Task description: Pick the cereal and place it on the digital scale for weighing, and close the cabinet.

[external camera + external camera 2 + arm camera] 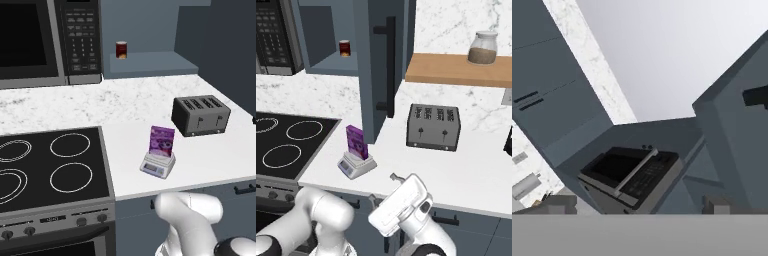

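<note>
The purple cereal [162,140] box stands upright on the small silver-white digital scale [158,164] near the counter's front edge, also seen as cereal [356,142] on the scale [356,166]. The blue-grey cabinet [376,65] door hangs open over the counter, its black bar handle [390,65] facing me. My gripper [382,188] is open and empty, low in front of the counter edge to the right of the scale, pointing upward. In the hand view the gripper [637,205] holds its fingertips [559,202] wide apart, aimed up at the cabinet door [737,145].
A dark red can [121,50] sits on the open cabinet's shelf. A black toaster [433,126] stands right of the scale. The microwave [47,40] hangs above the stove [50,165]. A jar [482,48] rests on a wooden shelf [456,70].
</note>
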